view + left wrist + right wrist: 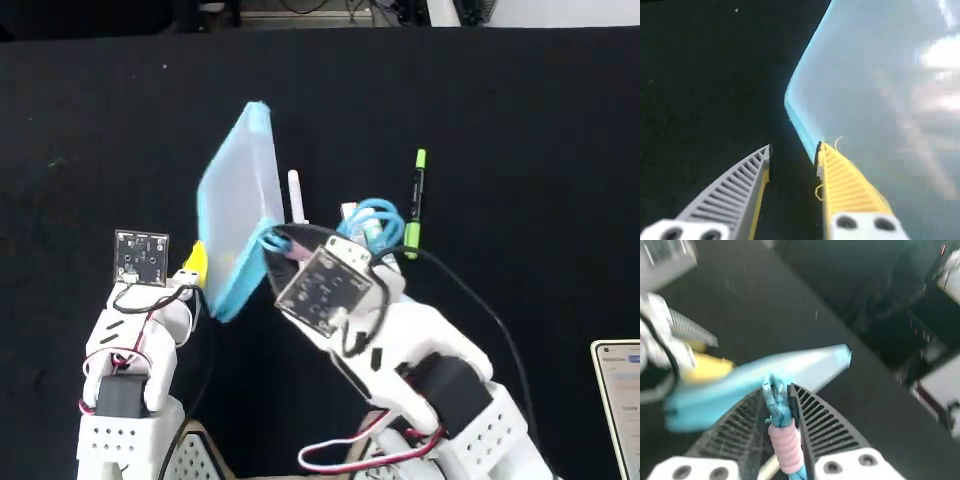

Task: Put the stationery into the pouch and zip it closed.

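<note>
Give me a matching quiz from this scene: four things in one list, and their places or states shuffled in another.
1. pouch
2. zip pull
3. green-capped marker
4. white pen

A. on the table, rightmost stationery
B. lifted and tilted
C. pinched in the right end effector
D. on the table, alongside the pouch

Pairs: 1-B, 2-C, 3-A, 4-D.

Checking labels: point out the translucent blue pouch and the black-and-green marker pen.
Translucent blue pouch (238,205), high view, middle of its flat face.
Black-and-green marker pen (415,198), high view, middle of its black barrel.
</note>
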Robot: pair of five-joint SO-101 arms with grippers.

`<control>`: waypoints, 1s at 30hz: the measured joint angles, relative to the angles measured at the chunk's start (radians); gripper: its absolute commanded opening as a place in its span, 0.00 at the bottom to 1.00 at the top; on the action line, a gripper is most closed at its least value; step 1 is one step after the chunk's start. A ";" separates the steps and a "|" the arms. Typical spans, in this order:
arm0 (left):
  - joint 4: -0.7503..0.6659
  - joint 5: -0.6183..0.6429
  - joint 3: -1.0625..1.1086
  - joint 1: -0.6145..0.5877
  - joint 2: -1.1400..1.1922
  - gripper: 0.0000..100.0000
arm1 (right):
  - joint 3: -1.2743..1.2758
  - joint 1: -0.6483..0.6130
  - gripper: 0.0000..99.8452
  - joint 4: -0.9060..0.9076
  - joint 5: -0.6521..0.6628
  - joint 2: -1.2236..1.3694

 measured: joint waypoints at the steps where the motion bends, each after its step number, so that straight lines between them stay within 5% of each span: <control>1: 0.000 0.000 0.000 0.000 0.000 0.17 | -0.003 -0.014 0.01 -0.028 -0.011 0.000; 13: 0.003 -0.006 0.000 0.063 0.000 0.17 | 0.127 -0.058 0.01 -0.463 -0.155 0.100; 20: 0.003 0.066 0.000 0.095 0.000 0.19 | 0.157 -0.058 0.01 -0.494 -0.298 0.114; 30: 0.005 0.152 0.000 0.094 0.000 0.19 | 0.210 -0.160 0.01 -0.494 -0.308 0.127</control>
